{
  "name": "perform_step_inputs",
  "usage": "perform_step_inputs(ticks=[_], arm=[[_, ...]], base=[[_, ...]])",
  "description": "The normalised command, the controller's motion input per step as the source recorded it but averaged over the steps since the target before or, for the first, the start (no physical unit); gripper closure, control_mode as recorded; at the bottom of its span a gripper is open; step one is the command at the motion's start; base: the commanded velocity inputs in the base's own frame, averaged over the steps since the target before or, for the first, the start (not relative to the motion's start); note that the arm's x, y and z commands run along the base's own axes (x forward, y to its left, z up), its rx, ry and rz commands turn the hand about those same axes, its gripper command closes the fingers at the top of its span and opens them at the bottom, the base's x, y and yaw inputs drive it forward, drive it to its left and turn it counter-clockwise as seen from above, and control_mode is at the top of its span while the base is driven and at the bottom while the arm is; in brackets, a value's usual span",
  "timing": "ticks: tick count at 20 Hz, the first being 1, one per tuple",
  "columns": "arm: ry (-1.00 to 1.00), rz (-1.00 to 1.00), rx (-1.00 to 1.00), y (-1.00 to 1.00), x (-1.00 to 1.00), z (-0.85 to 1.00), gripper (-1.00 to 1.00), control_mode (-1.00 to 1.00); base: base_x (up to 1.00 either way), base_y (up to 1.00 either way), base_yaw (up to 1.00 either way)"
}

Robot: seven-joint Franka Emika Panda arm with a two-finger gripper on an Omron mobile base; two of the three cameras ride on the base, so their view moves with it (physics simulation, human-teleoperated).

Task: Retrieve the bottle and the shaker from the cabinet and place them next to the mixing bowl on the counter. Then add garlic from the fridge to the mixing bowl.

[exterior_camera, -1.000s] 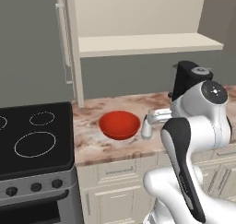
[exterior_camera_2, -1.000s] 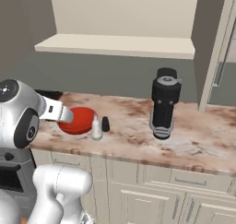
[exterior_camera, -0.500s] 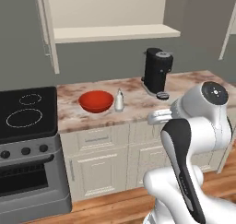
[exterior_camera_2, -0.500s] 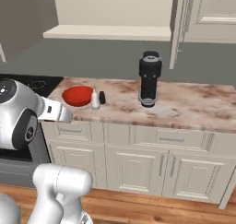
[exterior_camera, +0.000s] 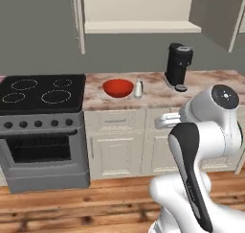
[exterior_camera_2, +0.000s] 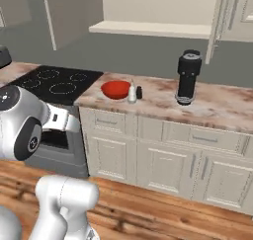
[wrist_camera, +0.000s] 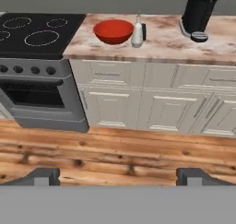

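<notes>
- The red bowl (exterior_camera: 117, 87) sits on the marble worktop (exterior_camera: 210, 81) close to the stove (exterior_camera: 43, 89); the worktop edge also shows in the hand view (wrist_camera: 152, 59).
- The slim whitish bottle (exterior_camera: 138, 89) stands upright just beside the bowl, on its coffee-machine side. In the right base view the bottle (exterior_camera_2: 132, 94) has the small black shaker (exterior_camera_2: 139, 92) right next to it; whether the two touch is too fine to tell.
- So bottle and shaker appear already placed by the bowl; judging from that, the garlic is what remains. Neither garlic nor fridge is in these frames.
- The wall cabinet (exterior_camera: 139, 9) above has a bare shelf board and an open door.
- The black coffee machine (exterior_camera: 178, 66) stands further along the worktop, well apart from the bowl.
- The pincer (wrist_camera: 120, 176) is spread as wide as it goes and has hold of nothing; it hangs well back from the cupboards, over the wooden floor (wrist_camera: 115, 151).
- Handling, as a judgement: a garlic bulb should be light, firm and lumpy, with a papery skin that may slip. Taking it across its widest middle with a gentle squeeze looks safest; pinching near the pointed top risks it popping out.
- The bowl is wide and shallow, so a release from low above its centre should keep the bulb from bouncing over the rim or knocking the bottle.
</notes>
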Motion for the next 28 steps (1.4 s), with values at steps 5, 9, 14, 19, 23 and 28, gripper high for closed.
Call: perform_step_inputs(ticks=[5, 9, 14, 19, 23, 28], arm=[[0.0, 0.0, 0.0, 0.0, 0.0, 0.0, -1.0, 1.0], [0.0, 0.0, 0.0, 0.0, 0.0, 0.0, -1.0, 1.0], [0.0, 0.0, 0.0, 0.0, 0.0, 0.0, -1.0, 1.0], [0.0, 0.0, 0.0, 0.0, 0.0, 0.0, -1.0, 1.0], [0.0, 0.0, 0.0, 0.0, 0.0, 0.0, -1.0, 1.0], [0.0, 0.0, 0.0, 0.0, 0.0, 0.0, -1.0, 1.0]], base=[[0.14, 0.0, 0.89], [0.45, -0.1, 0.83], [0.45, -0.23, 0.54], [0.29, 0.07, 0.73], [0.42, 0.04, 0.61], [-0.01, 0.0, 0.66]])
